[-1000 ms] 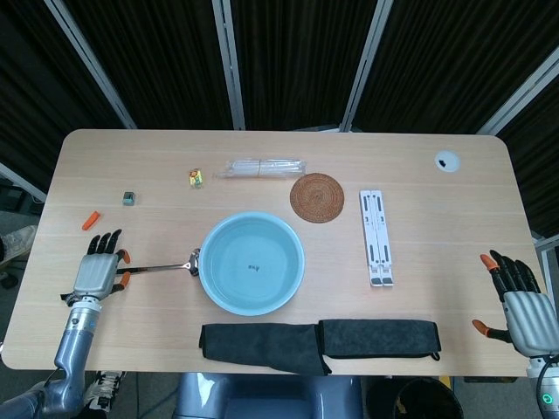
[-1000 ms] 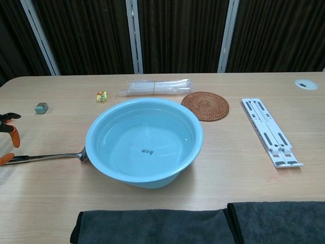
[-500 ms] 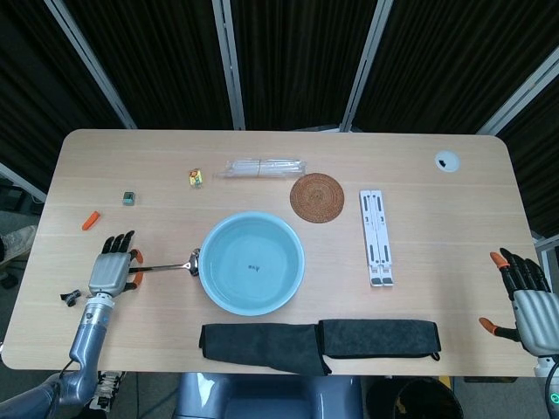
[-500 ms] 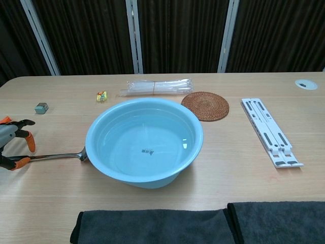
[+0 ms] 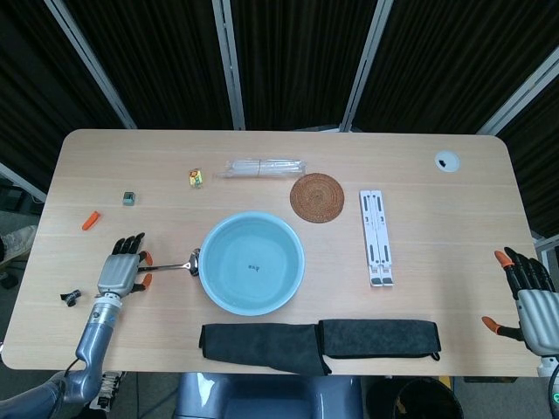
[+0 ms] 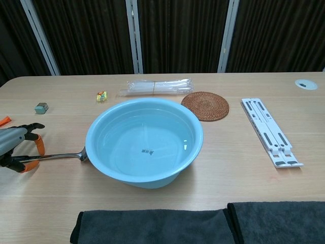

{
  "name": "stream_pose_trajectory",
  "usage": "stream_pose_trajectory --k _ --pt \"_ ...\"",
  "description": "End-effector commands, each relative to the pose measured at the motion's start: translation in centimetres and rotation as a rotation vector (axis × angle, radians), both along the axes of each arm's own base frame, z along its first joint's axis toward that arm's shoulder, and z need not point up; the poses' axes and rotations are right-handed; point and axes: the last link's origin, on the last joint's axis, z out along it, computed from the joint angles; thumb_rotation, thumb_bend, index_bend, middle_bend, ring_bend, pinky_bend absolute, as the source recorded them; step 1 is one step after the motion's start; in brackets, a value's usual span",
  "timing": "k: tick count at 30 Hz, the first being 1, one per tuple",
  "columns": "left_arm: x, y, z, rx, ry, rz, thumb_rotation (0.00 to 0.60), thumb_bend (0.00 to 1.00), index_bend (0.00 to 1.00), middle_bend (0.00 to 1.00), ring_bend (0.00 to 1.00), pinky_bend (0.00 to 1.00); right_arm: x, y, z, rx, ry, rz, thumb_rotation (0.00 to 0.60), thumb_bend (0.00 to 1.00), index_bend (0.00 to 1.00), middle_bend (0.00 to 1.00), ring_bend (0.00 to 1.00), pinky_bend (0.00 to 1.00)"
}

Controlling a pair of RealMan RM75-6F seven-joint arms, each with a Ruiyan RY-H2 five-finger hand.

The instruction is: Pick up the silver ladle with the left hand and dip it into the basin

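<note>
The silver ladle [image 5: 170, 265] lies flat on the table, its bowl touching the left side of the light blue basin [image 5: 288, 284], which holds water. In the chest view the ladle [image 6: 58, 156] has its handle running left into my left hand [image 6: 18, 147]. My left hand [image 5: 122, 269] sits over the handle's end with its fingers apart, the thumb below the handle and the fingers above it; no firm grip shows. My right hand [image 5: 528, 297] hovers open at the table's right front corner, far from the basin [image 6: 188, 152].
Two dark cloths [image 5: 319, 340] lie along the front edge. Behind the basin are a woven coaster [image 5: 317, 197], a clear plastic packet [image 5: 262, 167] and a small yellow item [image 5: 196, 178]. A white folding stand [image 5: 376, 237] lies right. A grey block [image 5: 128, 198] and an orange piece [image 5: 90, 220] lie left.
My left hand has slid right along the ladle handle toward the basin. The right hand has moved slightly to the right. The ladle and basin have not moved.
</note>
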Motion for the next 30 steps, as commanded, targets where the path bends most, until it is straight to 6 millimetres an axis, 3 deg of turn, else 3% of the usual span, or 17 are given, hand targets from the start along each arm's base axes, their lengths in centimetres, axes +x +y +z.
stream_pose_trajectory --k 1,19,30 --pt "0.08 0.0 -0.18 -0.004 -0.001 0.0 0.568 0.4 0.43 0.0 0.0 0.0 -0.01 -0.01 0.14 -0.005 0.0 0.001 0.6 0.0 0.0 0.0 0.0 0.0" --pt "0.02 -0.27 -0.23 -0.005 0.016 0.003 0.566 0.41 0.52 0.0 0.0 0.0 -0.11 0.27 0.91 -0.036 -0.011 0.0 0.6 0.0 0.0 0.0 0.0 0.0" --pt "0.54 -0.75 0.49 0.02 -0.009 -0.012 0.573 0.48 0.6 0.0 0.0 0.0 -0.15 0.25 0.96 -0.037 -0.012 -0.003 0.6 0.0 0.0 0.0 0.0 0.0"
